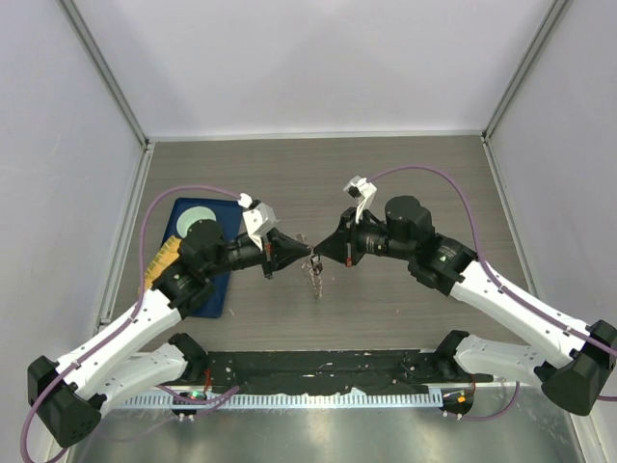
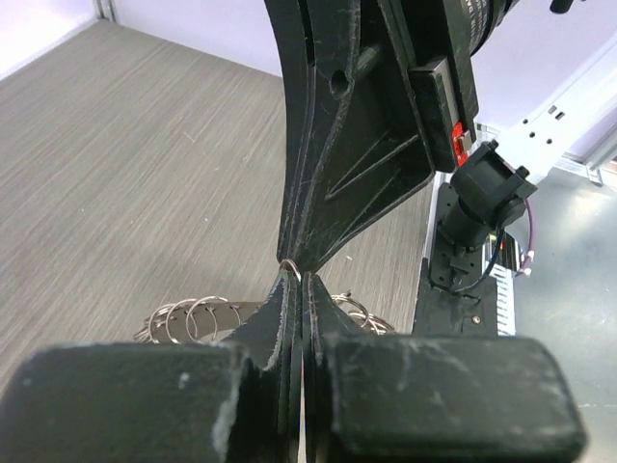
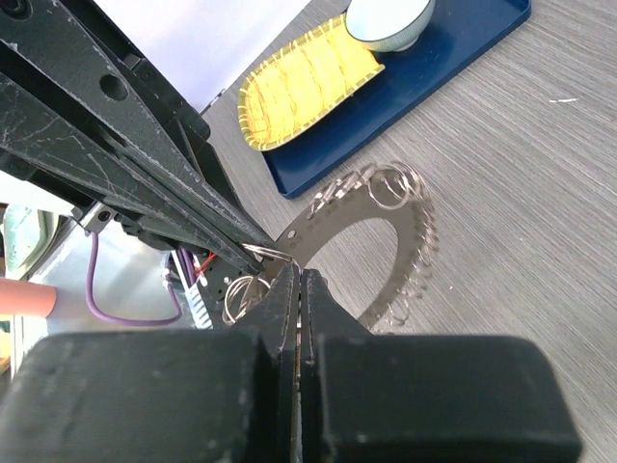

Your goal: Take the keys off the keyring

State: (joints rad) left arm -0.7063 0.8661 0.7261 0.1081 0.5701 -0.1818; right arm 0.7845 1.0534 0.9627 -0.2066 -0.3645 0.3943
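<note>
Step in hand, I'd judge: working a loop off; left gripper point(image 1: 307, 255) and right gripper point(image 1: 321, 253) both clenched, tips nose to nose on 1 small wire loop at the keyring point(image 3: 337, 220) rim; ring hangs well above the table; keys too small to make out. Next: pull apart gently, keep the ring held. 2 arms reach inward, meeting mid-table; blue tray point(image 3: 463, 53) beyond.

left tool point(image 1: 307, 254), right tool point(image 1: 322, 253) tip-to-tip; keyring point(image 1: 316, 278) beneath
</note>
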